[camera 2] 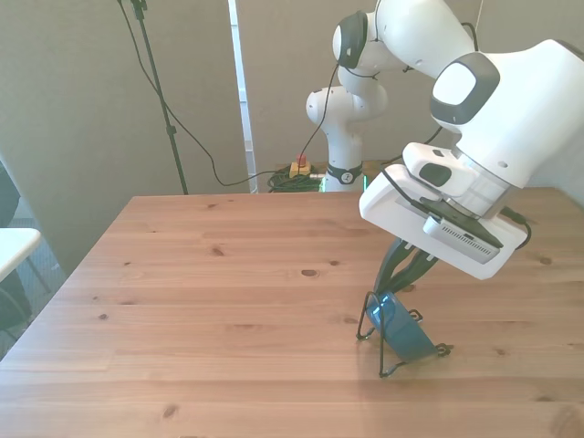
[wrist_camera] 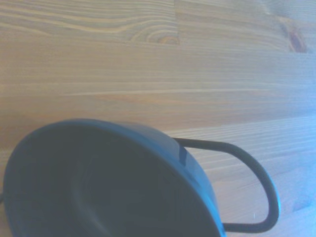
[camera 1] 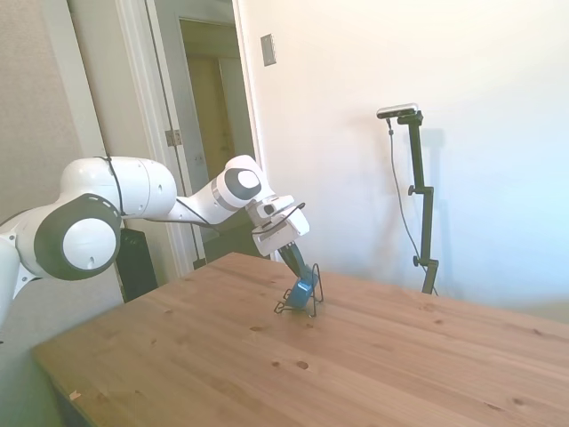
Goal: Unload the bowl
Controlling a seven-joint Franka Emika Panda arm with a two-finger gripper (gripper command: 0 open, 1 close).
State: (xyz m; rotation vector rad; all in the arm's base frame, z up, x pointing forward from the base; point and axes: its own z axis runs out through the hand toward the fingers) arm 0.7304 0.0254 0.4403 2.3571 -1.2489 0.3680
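The small blue bowl (camera 1: 304,290) (camera 2: 407,334) stands on edge, leaning in a thin black wire rack (camera 1: 318,286) (camera 2: 369,321) on the wooden table (camera 1: 373,356) (camera 2: 228,274). My gripper (camera 1: 300,274) (camera 2: 394,290) reaches down at a slant to the bowl's upper rim, at or just above it. Whether it grips the rim does not show. In the wrist view the bowl (wrist_camera: 98,187) fills the near part, seen from close by, with a loop of the rack (wrist_camera: 259,173) beside it.
Bare wood lies all round the rack. The rack stands toward the front view's right, well in from the table's edges. A doorway and white wall lie behind in the side view.
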